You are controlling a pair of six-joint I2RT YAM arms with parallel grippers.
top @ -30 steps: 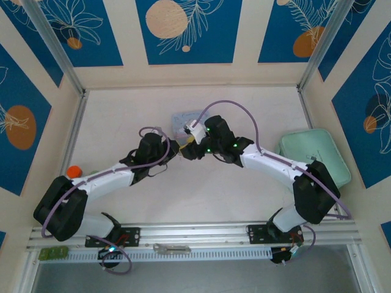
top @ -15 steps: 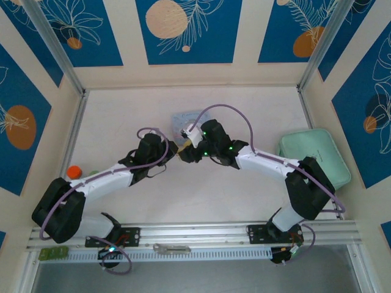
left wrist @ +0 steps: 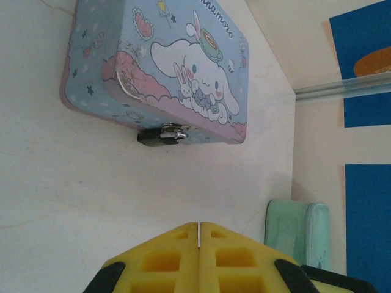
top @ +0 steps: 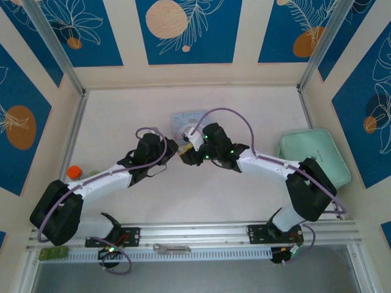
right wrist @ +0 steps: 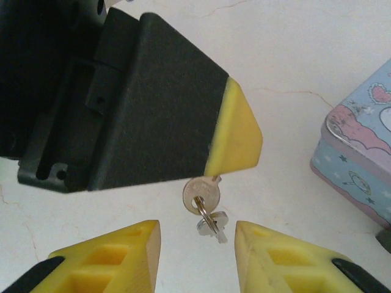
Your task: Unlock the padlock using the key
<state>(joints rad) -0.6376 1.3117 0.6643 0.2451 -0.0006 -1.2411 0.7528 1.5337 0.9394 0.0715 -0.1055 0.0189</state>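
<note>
The left gripper (right wrist: 235, 131) has its jaws pressed together on the key (right wrist: 201, 194), pinching the blade so the round head hangs out at 6 o'clock, with a small ring (right wrist: 212, 223) dangling under it. In the left wrist view the same gripper (left wrist: 199, 229) shows its yellow pads meeting along a thin seam. The right gripper (right wrist: 197, 235) sits just below the key, jaws apart, one yellow finger on each side of the ring and not touching it. At 12 o'clock from the left jaws, the padlock (left wrist: 160, 135) hangs on the near edge of the pale blue tin (left wrist: 171, 67), which lies flat on the tabletop (right wrist: 305, 61). A green case (top: 314, 155) rests well apart at 3 o'clock.
</note>
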